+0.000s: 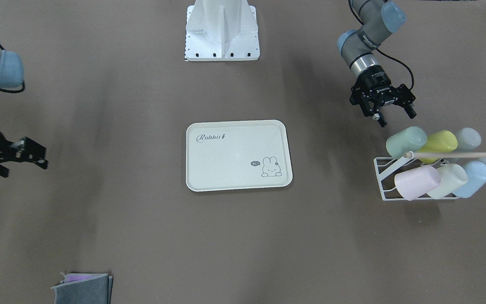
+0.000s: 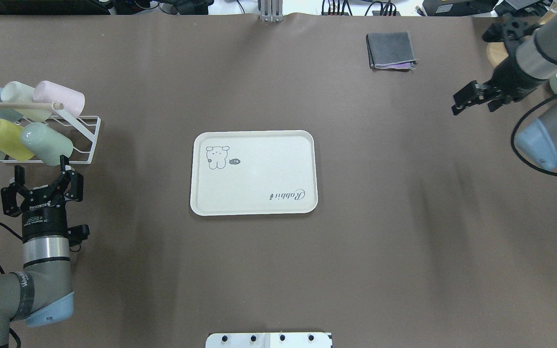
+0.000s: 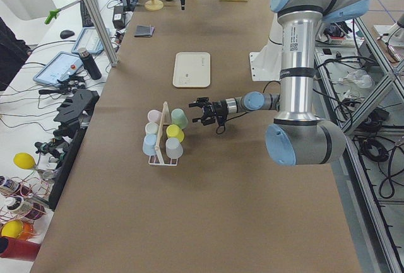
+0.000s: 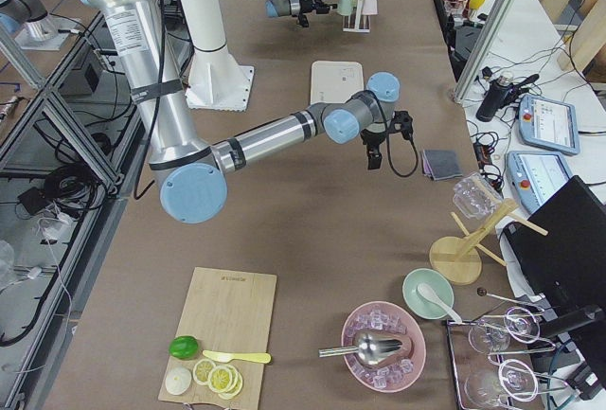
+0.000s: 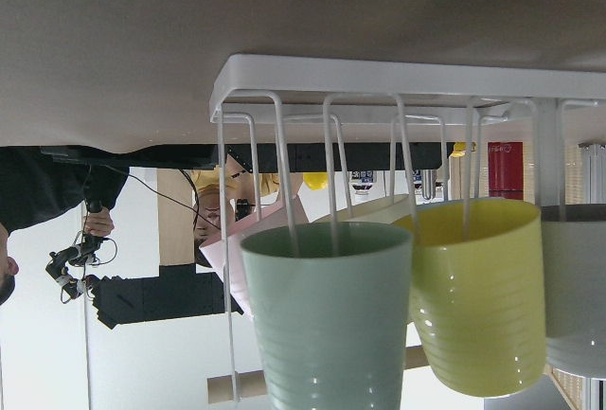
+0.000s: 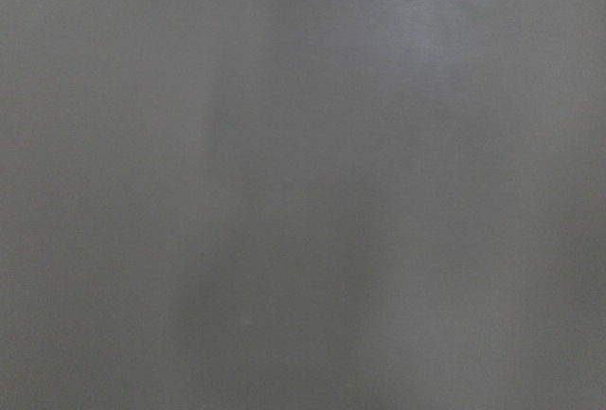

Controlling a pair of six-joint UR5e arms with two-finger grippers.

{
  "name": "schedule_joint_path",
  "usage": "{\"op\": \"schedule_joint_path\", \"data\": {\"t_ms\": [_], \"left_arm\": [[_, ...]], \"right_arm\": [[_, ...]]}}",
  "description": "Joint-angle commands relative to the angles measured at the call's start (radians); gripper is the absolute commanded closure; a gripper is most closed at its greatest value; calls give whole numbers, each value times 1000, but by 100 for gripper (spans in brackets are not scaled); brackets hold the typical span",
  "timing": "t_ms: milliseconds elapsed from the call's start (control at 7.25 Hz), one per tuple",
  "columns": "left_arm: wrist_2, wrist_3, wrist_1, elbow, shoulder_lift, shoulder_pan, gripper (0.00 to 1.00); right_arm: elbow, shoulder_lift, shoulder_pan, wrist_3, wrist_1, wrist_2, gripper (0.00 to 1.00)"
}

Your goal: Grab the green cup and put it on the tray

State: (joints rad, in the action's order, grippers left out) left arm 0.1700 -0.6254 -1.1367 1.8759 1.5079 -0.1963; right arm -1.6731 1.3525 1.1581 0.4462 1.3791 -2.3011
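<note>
Mint-green cup (image 2: 46, 143), racked, just beside the yellow cup (image 2: 7, 140). Your left fingers (image 1: 411, 110) stand open just short; close off-centre and you may snag the neighbour.

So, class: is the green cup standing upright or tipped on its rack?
Tipped. The green cup lies slanted on the white wire rack, beside the yellow cup, not standing on its base.
</note>
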Motion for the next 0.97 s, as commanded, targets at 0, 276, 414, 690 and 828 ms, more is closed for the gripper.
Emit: {"op": "schedule_joint_path", "data": {"t_ms": [0,276,414,690,828], "left_arm": [[2,0,0,-9,2,-11,2],[3,1,-2,-17,5,-15,2],[3,1,-3,-24,9,-15,2],[5,0,-3,-44,26,-25,2],[5,0,-5,-53,32,-28,2]], "right_arm": [[-25,205,223,-449,1,-50,0],[-51,365,342,-586,11,-57,0],[-103,437,436,-584,111,-55,0],[-139,430,485,-578,286,-41,0],[-134,428,488,-574,288,-12,0]]}}
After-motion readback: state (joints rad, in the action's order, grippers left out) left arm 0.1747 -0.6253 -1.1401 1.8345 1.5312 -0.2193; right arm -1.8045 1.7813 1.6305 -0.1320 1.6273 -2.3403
